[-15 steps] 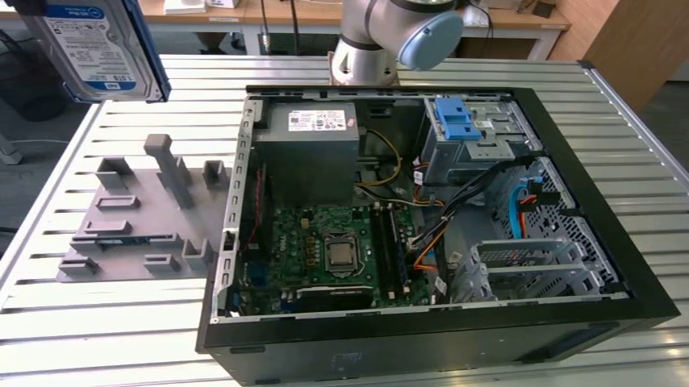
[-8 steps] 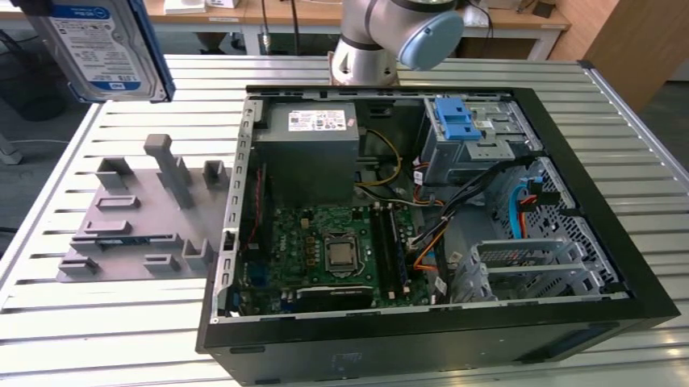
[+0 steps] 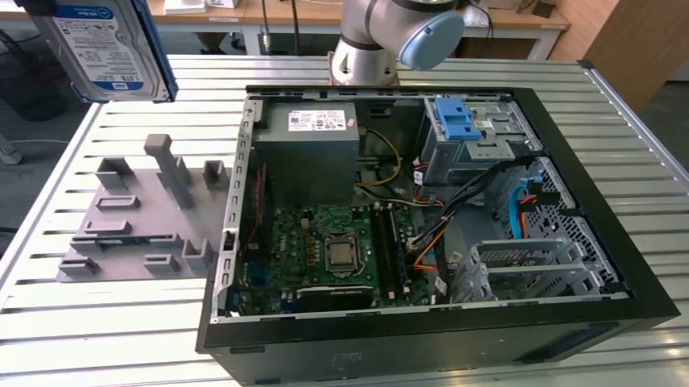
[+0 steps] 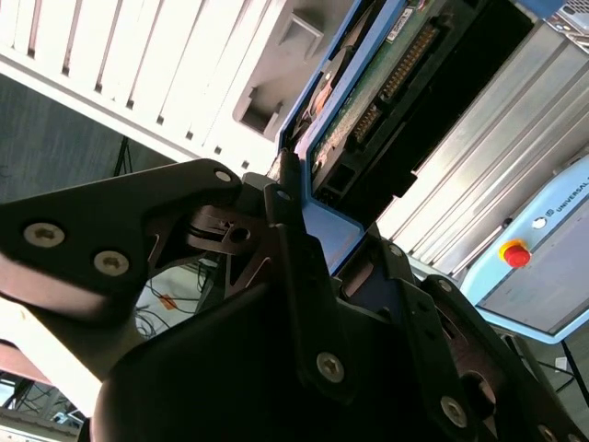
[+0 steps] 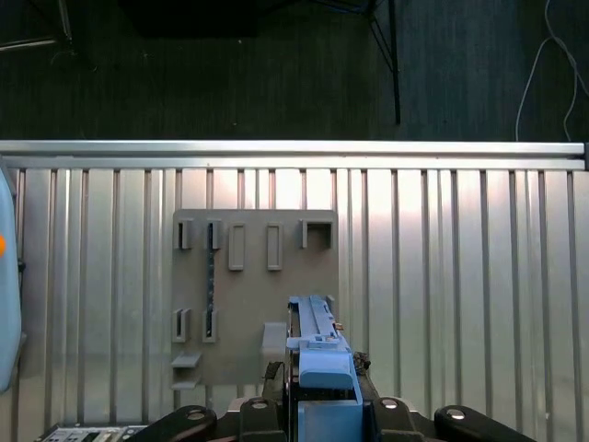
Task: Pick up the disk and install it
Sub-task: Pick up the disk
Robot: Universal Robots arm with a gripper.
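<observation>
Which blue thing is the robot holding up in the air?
The disk with blue side rails, gripped by the hand above the grey tray. The other blue piece, the latch, sits on the drive bay inside the computer.

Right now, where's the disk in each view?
Exterior view: the disk, held high at the exterior view's left.
First wrist view: edge-on in the gripper, over the grey fixture plate.
Second wrist view: circuit-board side, beyond the gripper.
Shared landmark: the grey fixture plate.

Bright, even light, with glare whitening the slatted table (image 4: 138, 64).
</observation>
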